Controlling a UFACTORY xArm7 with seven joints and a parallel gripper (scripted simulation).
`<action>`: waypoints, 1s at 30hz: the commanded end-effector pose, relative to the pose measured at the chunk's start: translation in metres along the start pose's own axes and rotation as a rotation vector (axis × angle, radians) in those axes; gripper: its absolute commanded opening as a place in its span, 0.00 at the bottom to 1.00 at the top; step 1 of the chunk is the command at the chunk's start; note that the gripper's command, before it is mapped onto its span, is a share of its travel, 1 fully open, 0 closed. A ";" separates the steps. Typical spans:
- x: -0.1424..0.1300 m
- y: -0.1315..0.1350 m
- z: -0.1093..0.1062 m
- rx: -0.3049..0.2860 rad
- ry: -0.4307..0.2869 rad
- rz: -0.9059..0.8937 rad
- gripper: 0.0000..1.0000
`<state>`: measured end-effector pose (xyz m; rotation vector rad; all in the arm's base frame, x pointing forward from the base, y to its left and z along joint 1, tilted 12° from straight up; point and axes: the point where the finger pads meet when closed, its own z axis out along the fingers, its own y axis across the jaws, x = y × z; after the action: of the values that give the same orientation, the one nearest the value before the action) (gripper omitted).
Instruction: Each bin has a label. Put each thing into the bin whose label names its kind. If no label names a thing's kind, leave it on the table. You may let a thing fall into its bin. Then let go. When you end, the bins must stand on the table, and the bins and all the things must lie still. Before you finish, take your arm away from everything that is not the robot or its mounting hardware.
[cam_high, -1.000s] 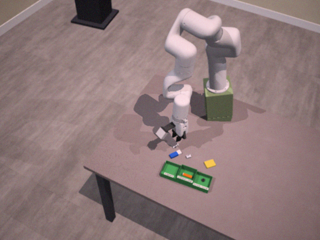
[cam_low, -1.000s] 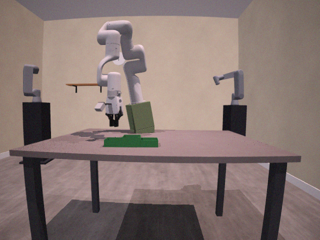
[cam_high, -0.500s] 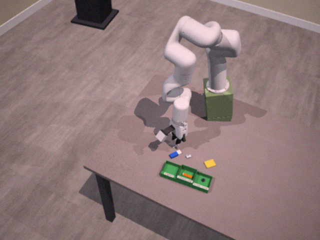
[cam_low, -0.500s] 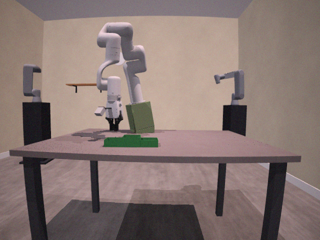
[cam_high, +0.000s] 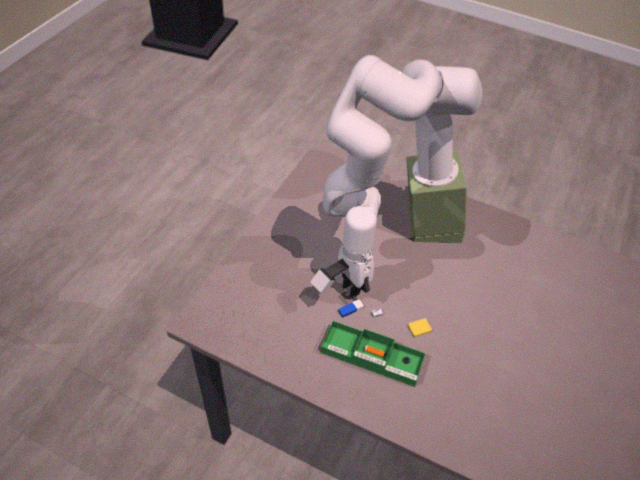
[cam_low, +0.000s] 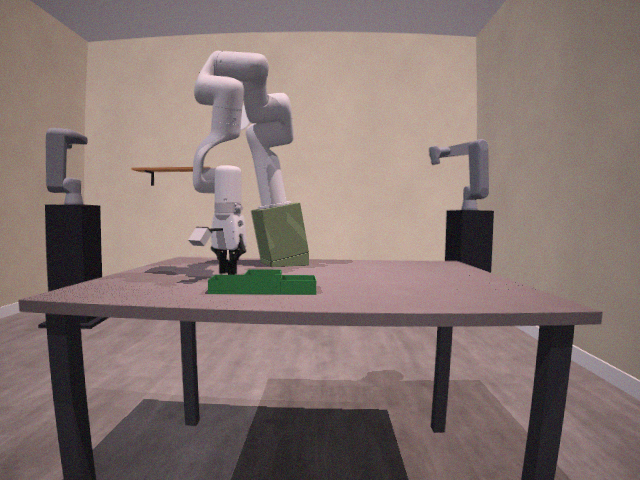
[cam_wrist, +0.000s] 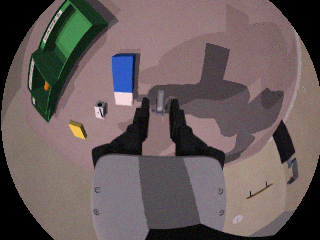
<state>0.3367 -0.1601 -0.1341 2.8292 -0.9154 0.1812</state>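
Note:
My gripper (cam_high: 355, 293) hangs low over the table, its fingers narrowly open. In the wrist view the fingertips stand either side of a small grey metal piece (cam_wrist: 160, 100) that lies on the table; they do not grip it. A blue-and-white block (cam_high: 350, 308) lies just in front of the gripper and also shows in the wrist view (cam_wrist: 124, 79). A small white piece (cam_high: 376, 312) and a yellow block (cam_high: 419, 326) lie further right. The row of three green labelled bins (cam_high: 372, 352) holds an orange piece (cam_high: 374, 350) in the middle bin and a black round piece (cam_high: 405, 360) in the right bin.
The arm's green pedestal (cam_high: 436, 201) stands behind the gripper to the right. The wrist camera's grey box (cam_high: 321, 280) sticks out to the left of the gripper in the top view. The table's front edge runs near the bins.

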 end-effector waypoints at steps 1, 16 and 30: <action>0.001 0.000 0.004 0.001 0.003 0.000 0.29; 0.000 0.000 0.012 0.001 0.003 0.000 0.29; 0.000 0.000 0.012 0.001 0.003 0.000 0.00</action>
<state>0.3365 -0.1624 -0.1469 2.8288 -0.9154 0.1818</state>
